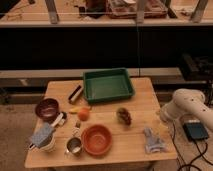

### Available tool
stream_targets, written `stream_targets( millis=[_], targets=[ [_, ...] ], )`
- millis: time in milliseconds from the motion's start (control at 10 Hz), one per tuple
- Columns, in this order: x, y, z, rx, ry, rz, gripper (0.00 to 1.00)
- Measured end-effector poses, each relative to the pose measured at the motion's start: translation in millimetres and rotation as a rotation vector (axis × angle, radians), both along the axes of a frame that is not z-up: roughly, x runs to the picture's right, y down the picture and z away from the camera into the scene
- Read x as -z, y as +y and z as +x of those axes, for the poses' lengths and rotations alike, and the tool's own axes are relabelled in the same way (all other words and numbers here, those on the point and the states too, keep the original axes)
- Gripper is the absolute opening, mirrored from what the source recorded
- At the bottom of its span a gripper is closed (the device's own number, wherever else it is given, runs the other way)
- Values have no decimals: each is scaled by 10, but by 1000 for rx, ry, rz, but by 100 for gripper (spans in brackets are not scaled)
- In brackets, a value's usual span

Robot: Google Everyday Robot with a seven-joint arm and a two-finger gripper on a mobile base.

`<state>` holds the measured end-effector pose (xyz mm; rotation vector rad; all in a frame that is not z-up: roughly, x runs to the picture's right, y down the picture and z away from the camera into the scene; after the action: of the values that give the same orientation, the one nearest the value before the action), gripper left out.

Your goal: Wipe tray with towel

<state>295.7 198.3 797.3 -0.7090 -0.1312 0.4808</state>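
The green tray (107, 85) sits at the back middle of the wooden table (140, 102), with nothing visible in it. The towel (154, 140), a small pale grey-blue cloth, lies crumpled near the table's front right corner. My white arm comes in from the right, and the gripper (163, 118) hangs at the table's right edge. It is just above and to the right of the towel and well away from the tray. It looks open, and I see nothing in it.
An orange bowl (96, 139), a metal cup (73, 146), a dark red bowl (47, 108), an orange fruit (83, 114), a brown object (124, 116) and a grey-blue piece with a white cup (44, 137) crowd the table's front and left. A black box (195, 131) lies right of the table.
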Motion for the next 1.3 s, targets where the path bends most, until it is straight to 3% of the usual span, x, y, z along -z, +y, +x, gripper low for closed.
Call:
stream_targets(
  millis=[200,400,700,900,1300],
  targets=[
    [86,147,-89,13,-8,-71,80],
    [77,369,-167,18,4,-108,80],
    [34,691,-219,-22,46,-49,74],
    [47,775,-264,-43,55,0,52],
    [44,708,-283,-67,62,36,12]
  ],
)
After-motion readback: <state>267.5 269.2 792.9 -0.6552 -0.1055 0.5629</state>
